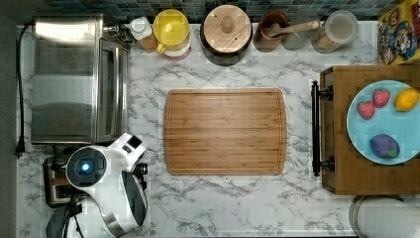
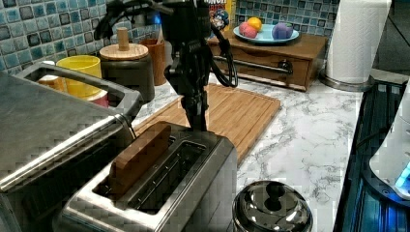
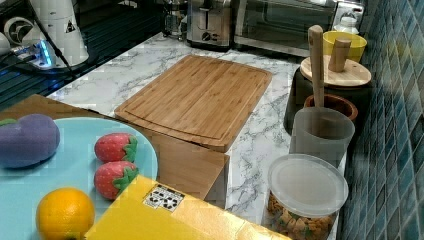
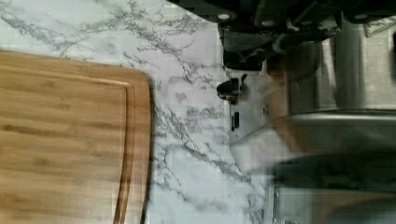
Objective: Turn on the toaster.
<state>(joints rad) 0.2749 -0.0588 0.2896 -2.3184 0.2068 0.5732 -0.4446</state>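
The toaster point(image 2: 193, 166) is a small steel box at the left view's front, with a brown slice point(image 2: 138, 157) standing in one of its two slots. In the top view my arm point(image 1: 106, 183) covers most of the toaster point(image 1: 52, 181). My gripper point(image 2: 197, 124) points straight down at the toaster's far end, fingers together with nothing between them, the tips level with the top edge. The wrist view shows the toaster's end face point(image 4: 254, 119) with its black lever knob point(image 4: 230, 89) just below the gripper point(image 4: 261, 58).
A large toaster oven point(image 1: 74, 79) stands right beside the toaster. A wooden cutting board point(image 1: 224, 131) lies mid-counter. Jars and a yellow mug point(image 1: 171, 29) line the tiled back wall. A wooden box point(image 1: 341, 168) holds a fruit plate. A shiny round lid point(image 2: 270, 210) sits by the toaster.
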